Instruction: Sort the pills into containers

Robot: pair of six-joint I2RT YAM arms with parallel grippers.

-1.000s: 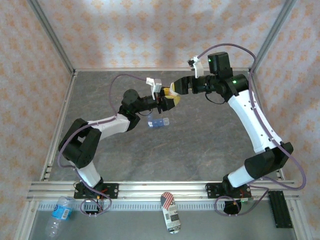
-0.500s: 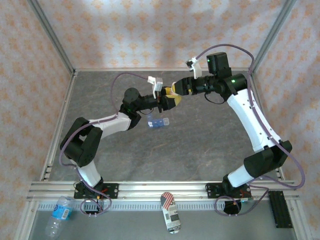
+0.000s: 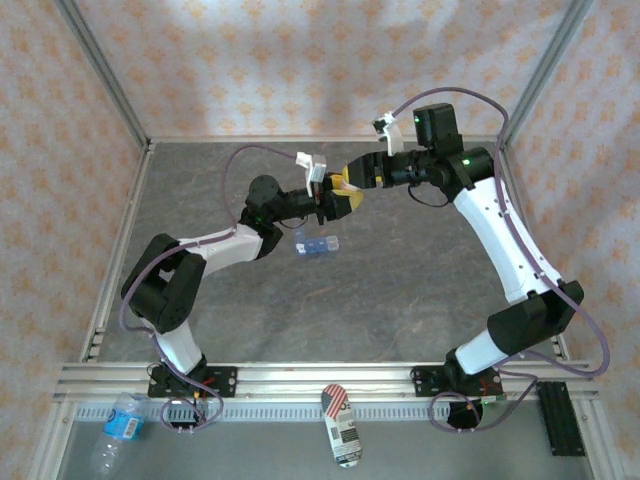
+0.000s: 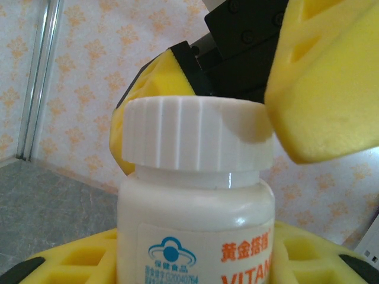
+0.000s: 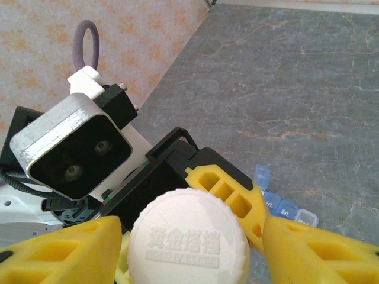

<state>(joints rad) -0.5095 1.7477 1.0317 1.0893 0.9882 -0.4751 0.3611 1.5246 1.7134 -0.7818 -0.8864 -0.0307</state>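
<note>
The left pincer (image 4: 195,263) held a white bottle (image 4: 195,225) upright; the right pincer (image 4: 207,148) was closing around its ribbed cap (image 4: 189,133).

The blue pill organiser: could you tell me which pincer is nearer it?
Left. The left pincer holds the white bottle just beyond the organiser; the right pincer sits farther, at its cap.

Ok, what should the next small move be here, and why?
Probably the right gripper should twist the cap off: its fingers are closing on the cap from both sides, the left gripper holds the bottle below, and the cap sits fully on.
</note>
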